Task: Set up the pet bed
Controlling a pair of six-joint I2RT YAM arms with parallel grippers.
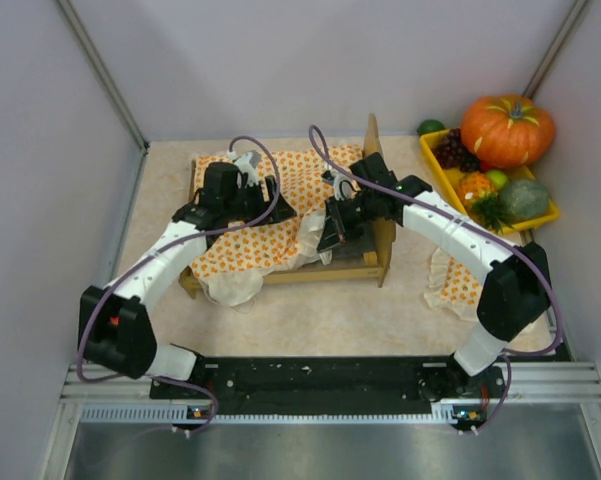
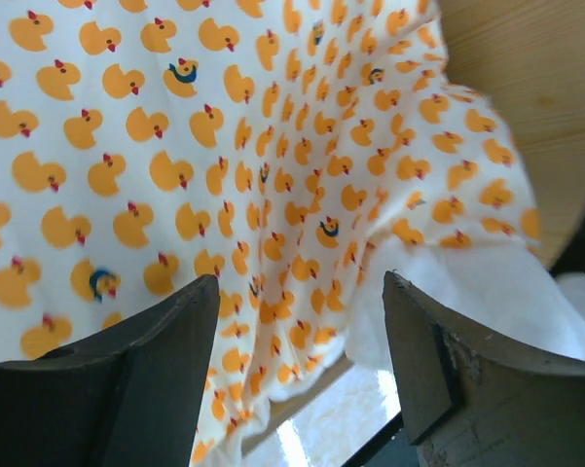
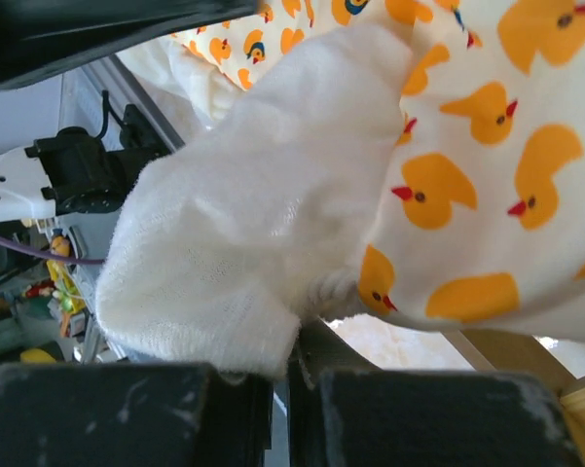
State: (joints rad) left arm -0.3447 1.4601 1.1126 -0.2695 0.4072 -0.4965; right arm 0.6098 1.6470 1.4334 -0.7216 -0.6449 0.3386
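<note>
The left gripper hangs low over the left half of a white ruffled bedspread printed with orange ducks. Its two dark fingers stand well apart, with nothing caught between them and the printed cloth lying just beneath.

The bedspread is draped across the pet bed, a small light-wood rectangular frame that sits in the middle of the pale speckled bench. The bed's long side faces the arms. The cloth covers most of the frame, and its plain white underside spills over the near-left corner down to the bench. Only the front rail and the right end of the bed show bare wood.

The right gripper is clamped tight on a folded-up corner of the bedspread near the right end of the bed. The wrist view shows the fleecy white underside pinched between its closed fingers and the duck print bunched above. Just beyond it the tall rounded plywood headboard stands upright at the bed's right end.

Further right, a small ruffled pillow in the same duck print lies on the bench beneath the right arm, apart from the bed. At the far right corner a yellow tray holds an orange pumpkin and other fruit.
</note>
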